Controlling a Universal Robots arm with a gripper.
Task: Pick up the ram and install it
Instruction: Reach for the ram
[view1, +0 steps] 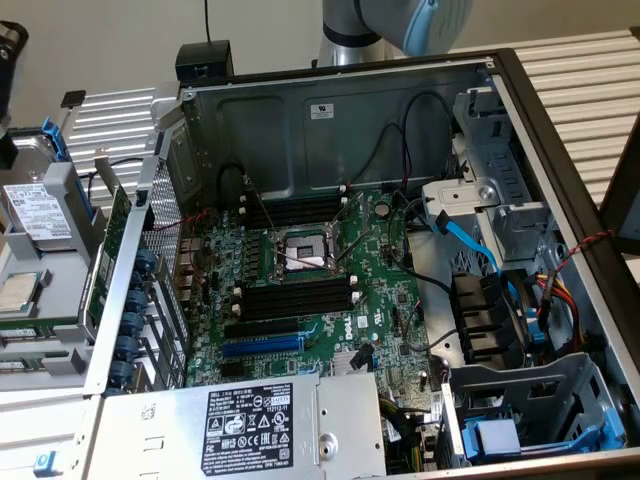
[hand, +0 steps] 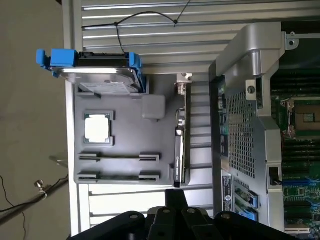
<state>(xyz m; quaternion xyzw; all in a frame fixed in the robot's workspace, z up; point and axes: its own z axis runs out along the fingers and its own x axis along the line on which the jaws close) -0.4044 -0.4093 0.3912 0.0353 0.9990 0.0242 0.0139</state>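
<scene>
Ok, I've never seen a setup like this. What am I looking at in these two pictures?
A grey robot arm works over an open computer case. One picture comes from a camera standing off to the side. The other comes from a camera on the arm's wrist, looking down past its black pincer. Beside the case sits a grey tray holding a hard drive, a processor chip, a card on edge and two thin ram sticks. The pincer is shut and seems to hold nothing. The memory slots look empty.
</scene>
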